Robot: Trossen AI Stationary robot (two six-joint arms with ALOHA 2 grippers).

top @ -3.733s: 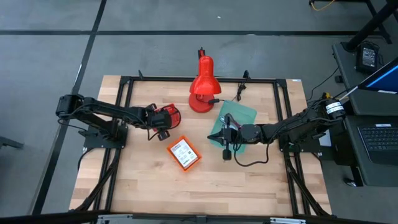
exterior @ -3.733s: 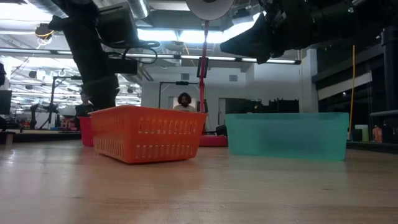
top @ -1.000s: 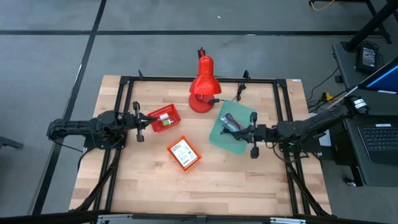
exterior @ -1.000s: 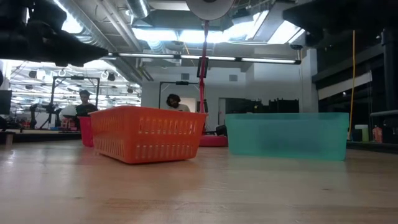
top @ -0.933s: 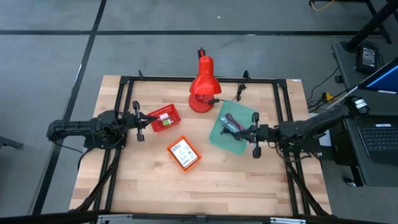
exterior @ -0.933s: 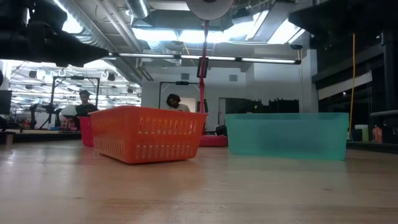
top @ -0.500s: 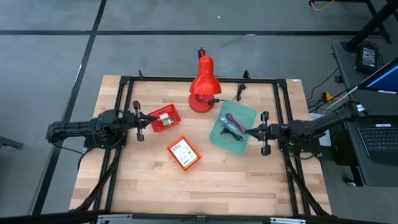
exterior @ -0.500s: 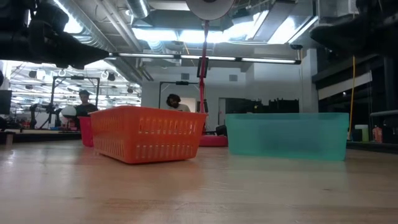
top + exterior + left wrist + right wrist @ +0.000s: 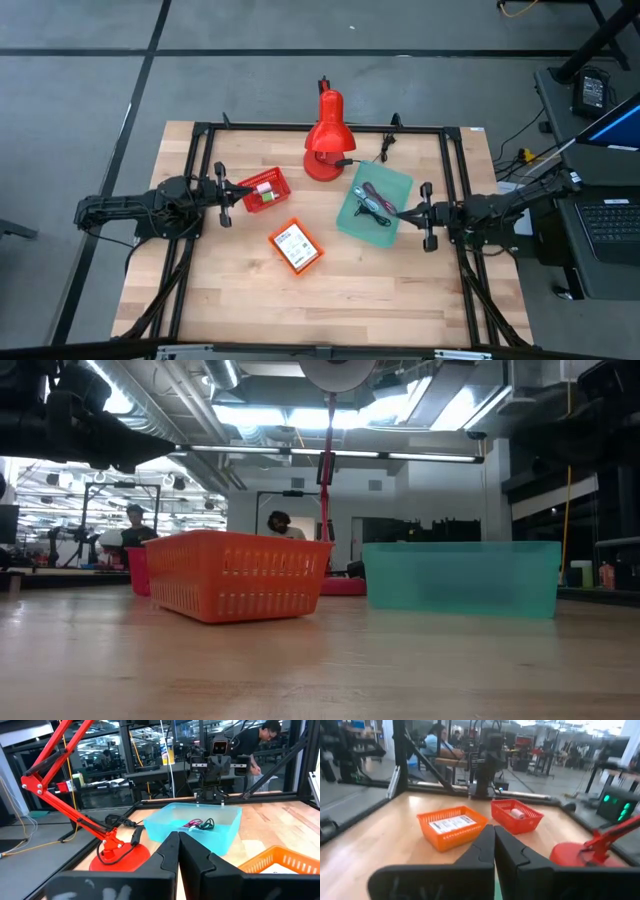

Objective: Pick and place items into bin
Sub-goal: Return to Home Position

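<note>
From above, the left gripper (image 9: 232,190) sits clenched and empty left of the lamp (image 9: 325,135), by the red bin (image 9: 262,190). The right gripper (image 9: 405,212), also clenched and empty, sits right of the lamp, beside the blue bin (image 9: 378,228). Both look parked because sorting is done.

At table height, the orange bin (image 9: 235,575) stands left of the lamp.

The wrist views show the cable (image 9: 200,824) in the blue bin and the white box (image 9: 451,824) in the orange one.

Seconds earlier, both arms reached over the bins.

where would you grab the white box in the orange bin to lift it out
Come from straight above: the white box lies flat, label up, inside the orange bin, whose walls block any side approach. Pinching across its shorter width, near the middle, looks best.
</note>
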